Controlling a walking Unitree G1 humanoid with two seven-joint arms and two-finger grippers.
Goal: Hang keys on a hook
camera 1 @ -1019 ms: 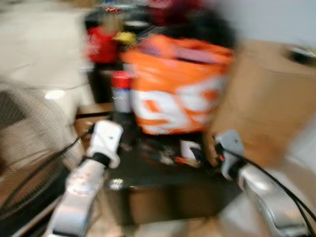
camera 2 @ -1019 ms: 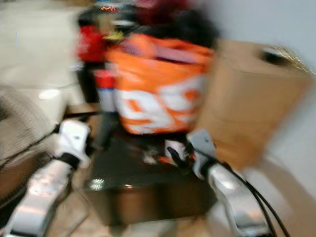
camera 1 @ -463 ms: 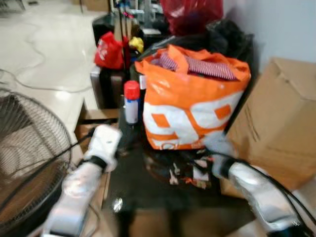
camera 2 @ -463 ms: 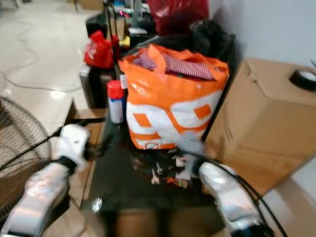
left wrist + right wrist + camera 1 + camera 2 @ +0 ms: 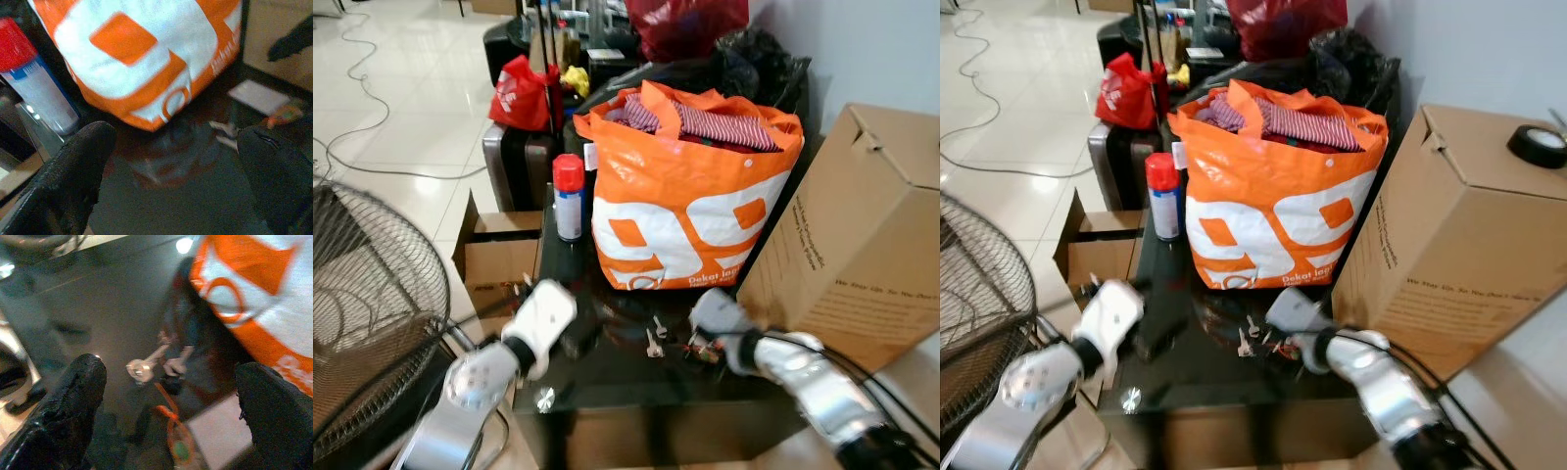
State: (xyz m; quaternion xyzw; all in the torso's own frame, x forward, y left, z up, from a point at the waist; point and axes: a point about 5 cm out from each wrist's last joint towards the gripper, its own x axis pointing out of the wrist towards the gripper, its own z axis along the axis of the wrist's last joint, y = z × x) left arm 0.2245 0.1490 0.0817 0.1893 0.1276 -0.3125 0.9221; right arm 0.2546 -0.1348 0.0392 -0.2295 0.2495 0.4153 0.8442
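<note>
1. The keys (image 5: pixel 156 363) lie on the dark glossy table (image 5: pixel 607 377), just in front of the orange bag (image 5: pixel 690 201).
2. My right gripper (image 5: pixel 166 396) hangs over them with its fingers wide apart.
3. My left gripper (image 5: pixel 171 166) is spread open too, holding nothing.
4. I think the keys are small, hard and slippery, so I should pinch the ring.
</note>
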